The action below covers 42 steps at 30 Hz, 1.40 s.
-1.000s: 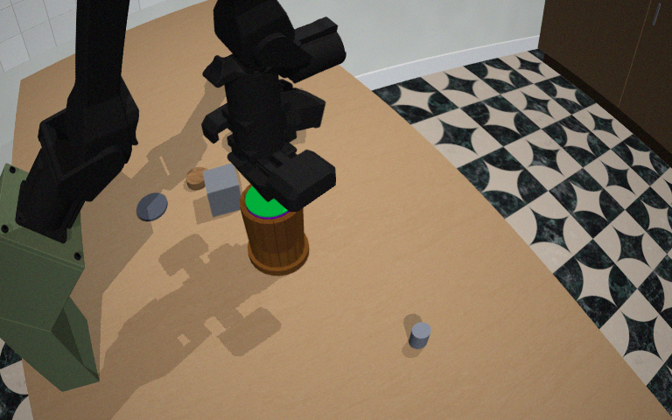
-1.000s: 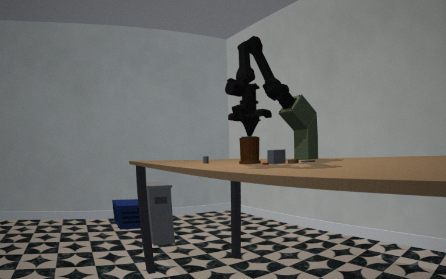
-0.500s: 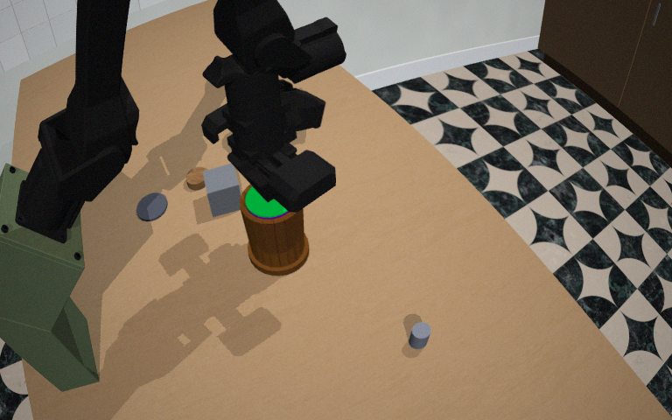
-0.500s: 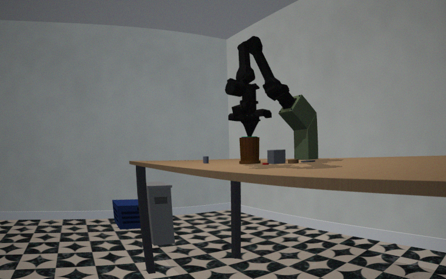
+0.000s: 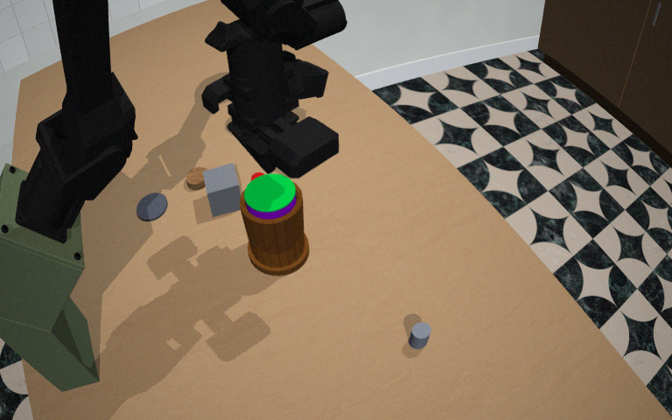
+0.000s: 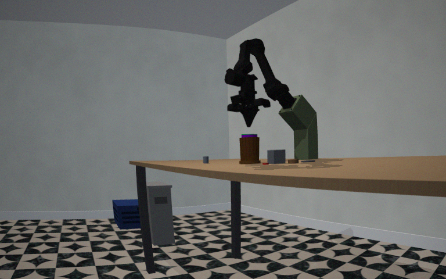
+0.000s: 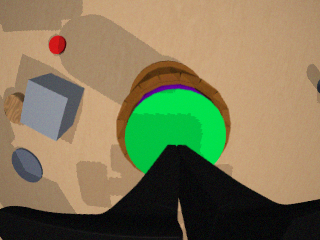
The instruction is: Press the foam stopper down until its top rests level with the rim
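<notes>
On the tan table (image 5: 445,257), the empty, pinched-shut gripper (image 6: 248,123) hangs straight above the foam stopper (image 5: 269,192), which stands proud of the upright jar (image 5: 275,237) rim.

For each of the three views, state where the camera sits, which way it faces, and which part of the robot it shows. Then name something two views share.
Top: high above, looking down on the wooden jar and green stopper; arm links show.
Exterior: low in the room, side-on to the table; whole arm, shut gripper above jar.
Wrist: on the arm, facing down; fingers show.
Shared: the grey cube.
</notes>
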Available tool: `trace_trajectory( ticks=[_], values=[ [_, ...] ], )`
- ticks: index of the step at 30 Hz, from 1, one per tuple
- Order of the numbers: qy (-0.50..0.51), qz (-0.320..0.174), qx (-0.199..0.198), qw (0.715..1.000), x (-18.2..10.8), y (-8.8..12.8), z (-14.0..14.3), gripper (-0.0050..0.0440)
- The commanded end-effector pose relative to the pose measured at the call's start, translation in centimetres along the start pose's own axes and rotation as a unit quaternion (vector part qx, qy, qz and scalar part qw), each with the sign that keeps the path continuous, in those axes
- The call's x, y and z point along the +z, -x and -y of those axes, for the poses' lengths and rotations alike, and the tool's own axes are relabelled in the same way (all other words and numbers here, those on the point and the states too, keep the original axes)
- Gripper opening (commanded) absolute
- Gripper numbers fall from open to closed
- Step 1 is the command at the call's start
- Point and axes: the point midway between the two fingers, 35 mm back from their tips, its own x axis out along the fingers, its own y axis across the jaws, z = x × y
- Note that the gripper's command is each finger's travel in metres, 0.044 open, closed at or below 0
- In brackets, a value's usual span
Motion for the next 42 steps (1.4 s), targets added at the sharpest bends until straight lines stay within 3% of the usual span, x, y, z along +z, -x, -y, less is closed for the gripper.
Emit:
trace_trajectory(
  ticks=[1, 3, 42],
  values=[
    [-0.006, 0.012, -0.004, 1.000, 0.88, 3.26, 0.34, 0.0000],
    [0.003, -0.008, -0.005, 1.000, -0.01, 3.32, 0.39, 0.0000],
    [0.004, -0.007, -0.002, 1.000, -0.01, 2.94, 0.32, 0.0000]
  ],
)
